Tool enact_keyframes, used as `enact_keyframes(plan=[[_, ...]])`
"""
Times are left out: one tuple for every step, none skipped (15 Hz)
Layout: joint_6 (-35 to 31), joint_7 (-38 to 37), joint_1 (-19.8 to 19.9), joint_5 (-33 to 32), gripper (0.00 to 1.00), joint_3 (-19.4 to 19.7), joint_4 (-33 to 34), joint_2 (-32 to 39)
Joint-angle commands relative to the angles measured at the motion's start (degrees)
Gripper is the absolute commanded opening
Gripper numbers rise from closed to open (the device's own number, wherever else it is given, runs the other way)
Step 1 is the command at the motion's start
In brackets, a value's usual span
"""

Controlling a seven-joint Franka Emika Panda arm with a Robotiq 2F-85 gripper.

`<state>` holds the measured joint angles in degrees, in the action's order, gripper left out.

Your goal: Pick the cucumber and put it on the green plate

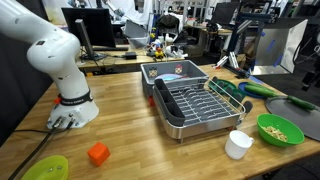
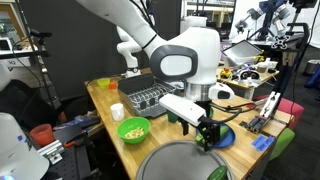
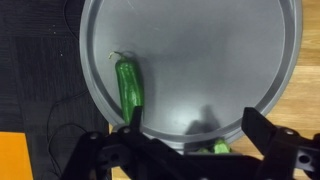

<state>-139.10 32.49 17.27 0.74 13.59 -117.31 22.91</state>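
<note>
The long, dark green, glossy cucumber (image 3: 128,88) lies inside a round grey dish (image 3: 200,50), near its rim. We see the jaws open and empty, the cucumber just ahead of one jaw, its long axis crossing their closing line.
</note>
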Motion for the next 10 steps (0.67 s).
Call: enact_keyframes(plan=[[0.1,-0.8,1.7,-1.1,1.00,-1.7,0.0,-0.2],[0.1,-0.8,1.7,-1.1,1.00,-1.7,0.0,-0.2],[-0.3,-2.2,1.3,-2.1,1.00,-1.3,0.6,0.6],[-0.9,-2.6,1.4,-2.2,1.00,-1.3,1.0,1.3],[0.0,-4.3,1.2,-3.1,1.00,-0.8,1.8,2.3],[0.6,-5.6,1.2,-3.7,1.00,-0.6,2.5,3.3],[-0.2,-7.0,1.1,-4.5,1.00,-0.4,3.0,4.4],[-1.2,-8.4,1.3,-5.0,1.00,-0.3,3.9,6.1],[-2.8,-10.1,1.4,-5.7,1.00,0.1,5.1,8.0],[-5.2,-10.6,1.8,-6.0,1.00,-0.1,5.9,9.6]])
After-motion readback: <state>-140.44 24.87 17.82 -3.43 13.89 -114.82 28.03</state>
